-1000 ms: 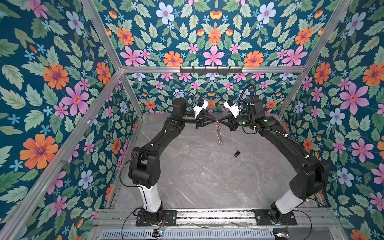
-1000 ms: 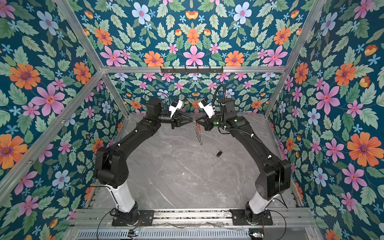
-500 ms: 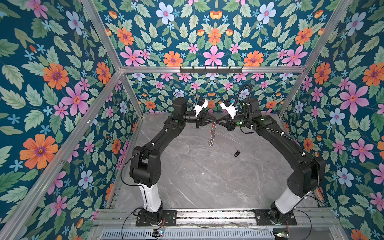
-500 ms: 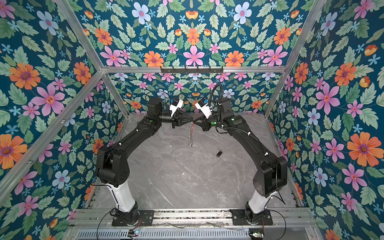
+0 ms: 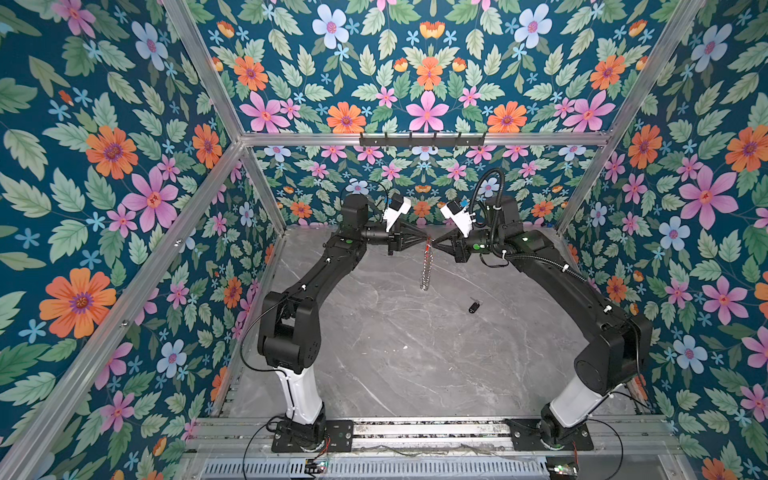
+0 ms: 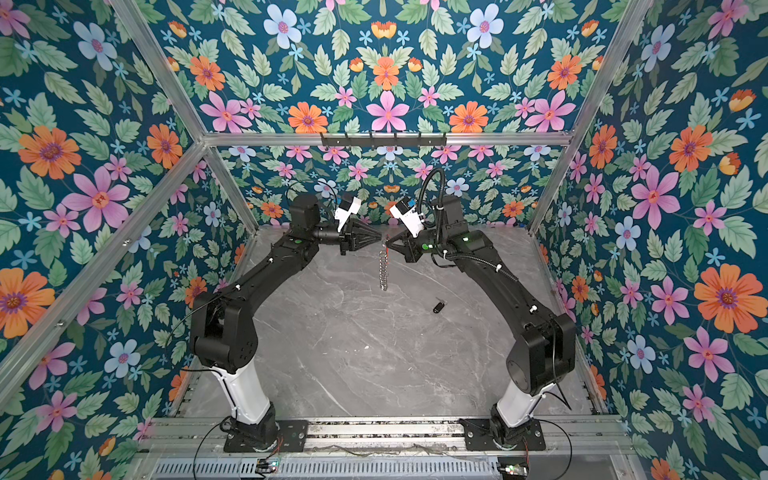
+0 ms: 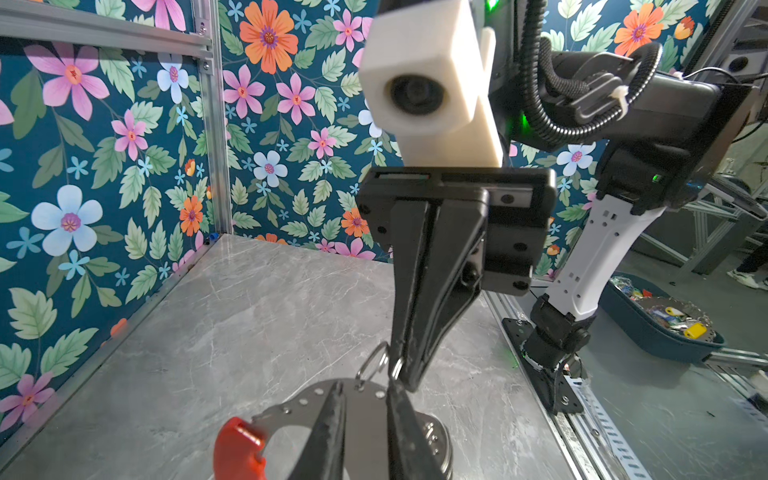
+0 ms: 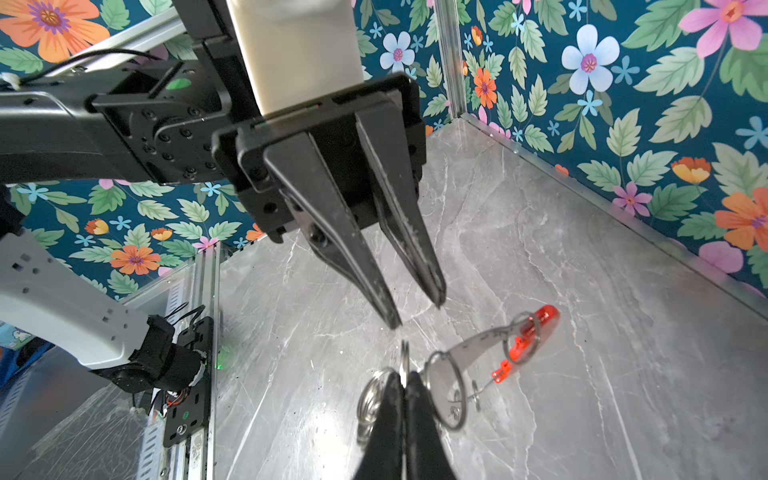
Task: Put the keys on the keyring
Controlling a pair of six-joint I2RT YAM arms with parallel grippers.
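Observation:
The keyring hangs edge-on above the back of the table in both top views, where my two grippers meet tip to tip. My right gripper is shut on one small steel loop of the keyring, whose red bar dangles beyond it. My left gripper is open, a small gap between its fingers and nothing held; its tips hover just over the keyring's flat metal arc, with the red bar to one side. The keys, a black fob, lie on the table right of the keyring.
The grey marble table is walled by floral panels on three sides. An aluminium rail carrying both arm bases runs along the front. A dark bin of small items stands outside the cell.
Both grippers have shifted slightly to the left together. The hanging keyring swung to the left and now hangs nearly straight down. The fob has not moved.

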